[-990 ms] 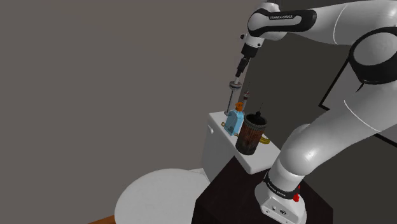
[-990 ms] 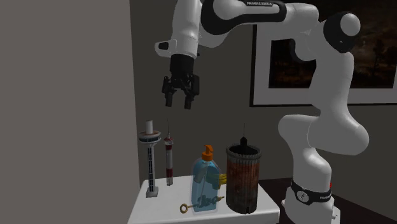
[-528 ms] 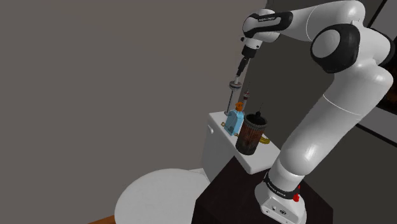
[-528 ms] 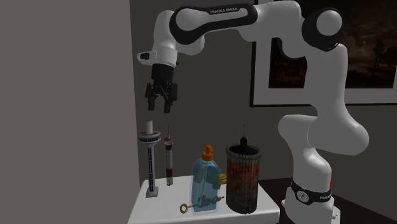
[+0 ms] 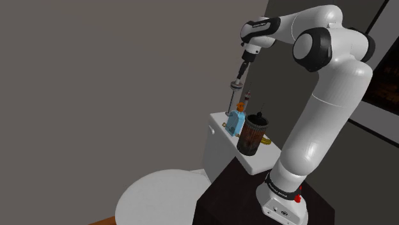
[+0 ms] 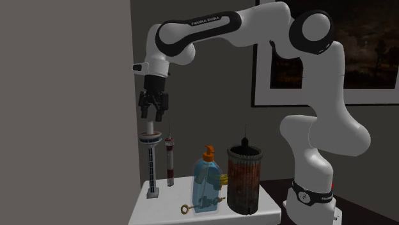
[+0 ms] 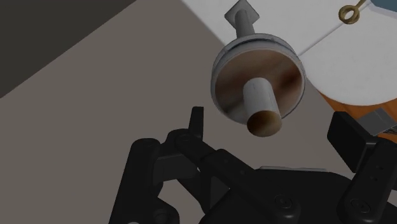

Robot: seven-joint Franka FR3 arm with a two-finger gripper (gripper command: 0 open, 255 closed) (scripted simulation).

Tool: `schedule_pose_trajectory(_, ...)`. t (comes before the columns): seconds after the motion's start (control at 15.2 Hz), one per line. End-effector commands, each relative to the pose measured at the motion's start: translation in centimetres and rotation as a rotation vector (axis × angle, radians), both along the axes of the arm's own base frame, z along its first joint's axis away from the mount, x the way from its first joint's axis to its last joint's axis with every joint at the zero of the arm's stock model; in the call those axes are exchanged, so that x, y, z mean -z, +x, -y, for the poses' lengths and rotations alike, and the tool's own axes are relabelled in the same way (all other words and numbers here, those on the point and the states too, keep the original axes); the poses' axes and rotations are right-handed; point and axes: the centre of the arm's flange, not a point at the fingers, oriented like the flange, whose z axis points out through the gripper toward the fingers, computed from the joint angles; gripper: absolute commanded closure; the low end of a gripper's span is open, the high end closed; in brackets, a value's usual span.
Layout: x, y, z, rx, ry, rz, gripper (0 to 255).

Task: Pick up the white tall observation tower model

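Note:
The tall observation tower model [image 6: 151,163] has a grey shaft, a white disc deck and a short white post on top. It stands upright at the far corner of a white toilet tank lid [image 6: 144,206]. In the shoulder view the tower [image 5: 234,96] rises behind the bottles. My black gripper [image 6: 153,117] hangs open directly over the tower's top post, fingertips just above it and not touching. Seen from the wrist, the tower's deck and post [image 7: 261,95] lie between my spread fingers [image 7: 196,121], gripper [image 7: 272,130] centred a little beside the post.
On the same lid stand a thin red-and-white tower [image 6: 169,163], a blue soap bottle [image 6: 207,185] and a dark rusty round tower [image 6: 243,180], with a gold key [image 6: 187,208] lying in front. A wall runs close beside the tower. The toilet lid [image 5: 160,195] sits below.
The arm has swung toward the second exterior view's left and lowered, bringing the open gripper from above the bottles to right over the tower's top. Nothing on the lid moved.

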Motion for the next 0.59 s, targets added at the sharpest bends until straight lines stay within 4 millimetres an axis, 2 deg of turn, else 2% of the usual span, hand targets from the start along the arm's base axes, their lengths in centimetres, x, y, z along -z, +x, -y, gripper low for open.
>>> schedule_pose_trajectory(0.0, 1.08, -0.03, -0.03, 0.0, 0.0, 0.0, 0)
schedule_pose_trajectory(0.2, 1.92, -0.03, -0.03, 0.0, 0.0, 0.0, 0)
schedule_pose_trajectory(0.26, 1.97, 0.02, -0.09, 0.0, 0.0, 0.0, 255)
schedule_pose_trajectory(0.53, 1.96, 0.0, -0.07, 0.0, 0.0, 0.0, 255)
